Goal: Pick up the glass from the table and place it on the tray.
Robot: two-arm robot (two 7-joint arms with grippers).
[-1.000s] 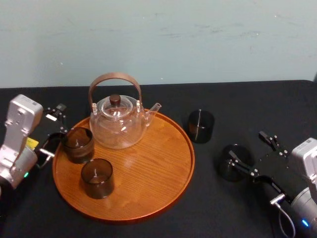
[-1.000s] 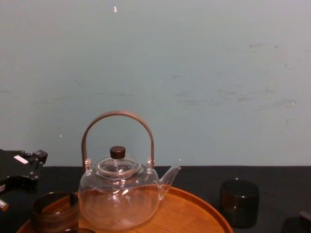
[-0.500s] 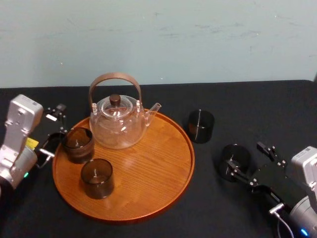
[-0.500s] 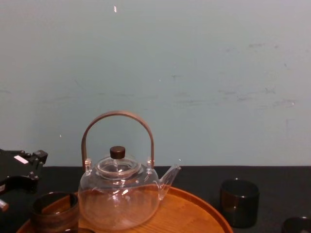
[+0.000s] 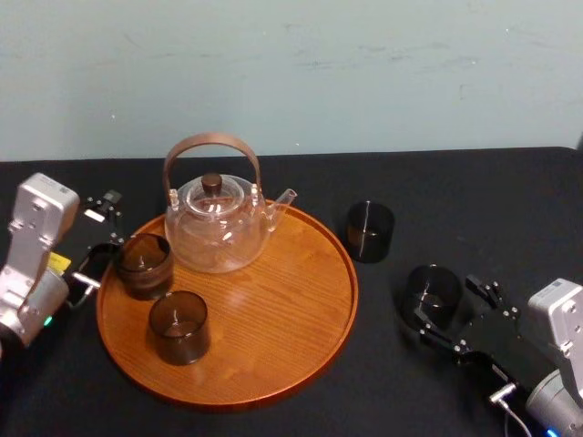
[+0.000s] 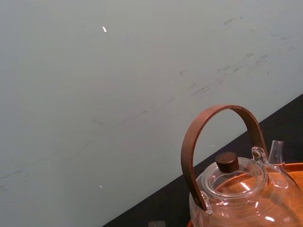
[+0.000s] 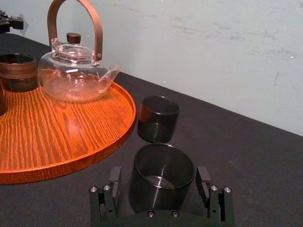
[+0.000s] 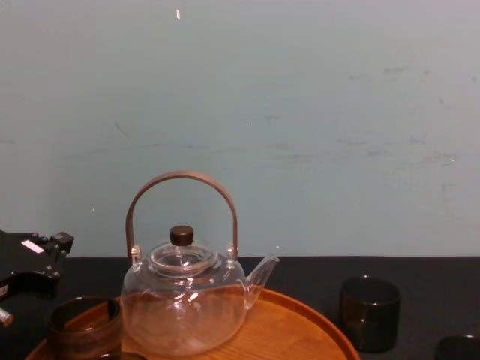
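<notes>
- The right end effector (image 7: 158, 178) is spread wide, its fingers (image 7: 115, 176) flanking the glass (image 7: 163, 169) without gripping it; the glass stands on the bench (image 7: 246, 156) beside the tray (image 7: 57, 137).
- The left end effector (image 5: 98, 238) is closed and empty, at the tray's left rim.
- Four glasses in all: a second bench glass (image 5: 369, 231) and two tray glasses (image 5: 143, 264) (image 5: 178, 326); one teapot (image 5: 217, 228).

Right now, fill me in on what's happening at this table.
The right pincer is open, its fingers either side of a dark smoked-glass cup standing on the black table, not yet gripped. A second dark cup stands farther back, beside the large round orange-brown wooden tray. The tray holds a clear glass teapot and two more dark cups. The left pincer sits idle, closed, by the tray's left edge.
</notes>
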